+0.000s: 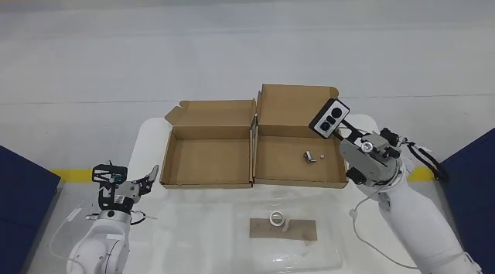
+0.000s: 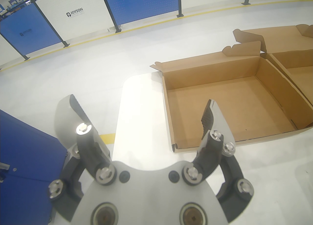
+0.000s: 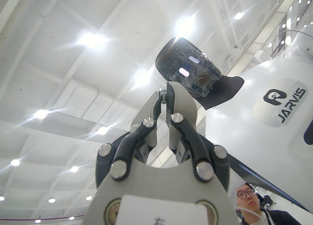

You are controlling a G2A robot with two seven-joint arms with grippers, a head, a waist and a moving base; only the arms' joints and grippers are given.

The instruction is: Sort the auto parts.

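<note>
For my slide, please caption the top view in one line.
Right gripper holds a small metal part by the right box; open left gripper hovers near the left box.

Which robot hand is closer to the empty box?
Left. The left gripper is just beside the empty box; the right gripper, holding a small metal part, is by the other box.

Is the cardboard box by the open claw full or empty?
Empty. The open brown cardboard box beside the left claw shows only its bare floor.
</note>
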